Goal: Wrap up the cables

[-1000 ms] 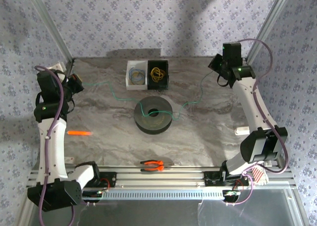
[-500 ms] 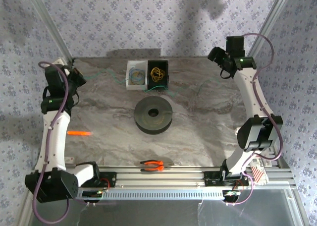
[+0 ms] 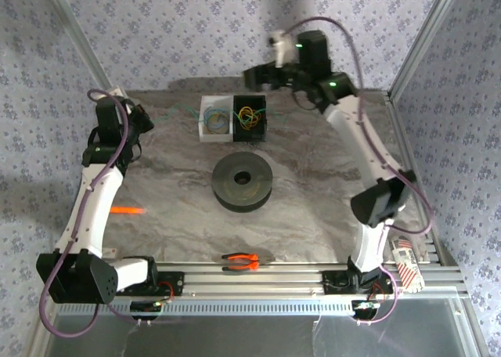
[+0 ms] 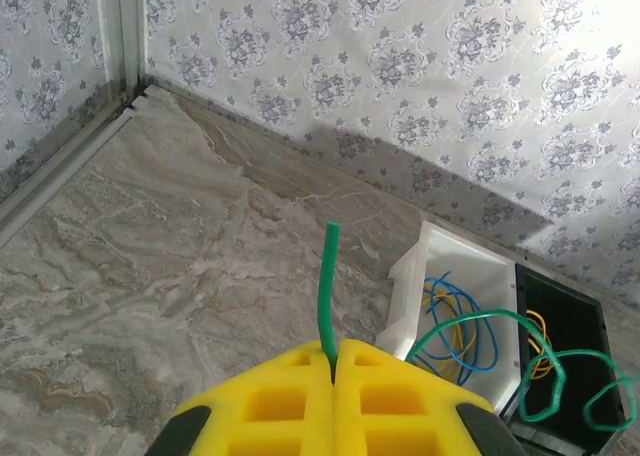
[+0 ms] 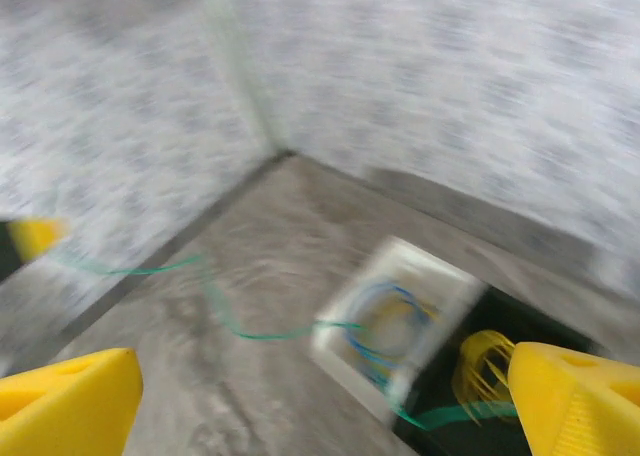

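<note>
On the marbled surface (image 3: pixel 329 192) a dark grey spool (image 3: pixel 243 182) lay in the middle, a white box (image 3: pixel 215 136) and a black box (image 3: pixel 250 136) side by side behind it. The right gripper (image 5: pixel 325 401) hung above the boxes, jaws wide and empty, while the left gripper (image 4: pixel 335 351) was pinched shut on the green cable (image 4: pixel 327 276) trailing to the boxes. The blue and yellow cables (image 3: pixel 217 121) lay coiled in the white box, a yellow coil (image 3: pixel 249 119) in the black one

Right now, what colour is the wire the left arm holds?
Green; the cable in the left end effector shows best in left wrist view.
</note>
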{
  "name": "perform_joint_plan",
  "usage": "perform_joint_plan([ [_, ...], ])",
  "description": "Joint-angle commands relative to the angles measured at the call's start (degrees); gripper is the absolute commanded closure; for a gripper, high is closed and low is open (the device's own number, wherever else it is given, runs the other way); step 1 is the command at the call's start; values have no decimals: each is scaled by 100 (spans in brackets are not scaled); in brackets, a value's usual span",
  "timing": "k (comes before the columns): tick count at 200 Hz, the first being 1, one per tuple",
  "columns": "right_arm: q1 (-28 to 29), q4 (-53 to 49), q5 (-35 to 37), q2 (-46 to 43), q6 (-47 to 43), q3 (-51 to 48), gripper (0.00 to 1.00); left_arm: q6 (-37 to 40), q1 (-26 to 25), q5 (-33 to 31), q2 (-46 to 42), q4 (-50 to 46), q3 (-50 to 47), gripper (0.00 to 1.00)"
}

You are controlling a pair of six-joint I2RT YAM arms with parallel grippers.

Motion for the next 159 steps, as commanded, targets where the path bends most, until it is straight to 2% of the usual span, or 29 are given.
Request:
perform_joint_plan([
  [1, 542, -585, -1181, 948, -1261, 1071, 4, 136, -45, -136, 124, 162, 350, 100],
  [25, 890, -801, -1451, 2082, -1565, 2510, 5, 184, -76, -20, 173, 103, 515, 100],
  [43, 920, -521, -1564, 2638, -1521, 3001, 8, 265, -116, 75, 133, 35, 585, 100],
  [78, 927, 277, -1753, 3039, -1065, 3002, 14, 494, -136, 544, 25, 10, 581, 100],
  [131, 1173, 206, -1203, 3178, -1265, 2855, 22, 912, -148, 1408, -249, 158, 325, 100],
  [159, 1203, 59, -1103, 3188, -1306, 2855, 29, 1045, -148, 1465, -304, 240, 299, 100],
])
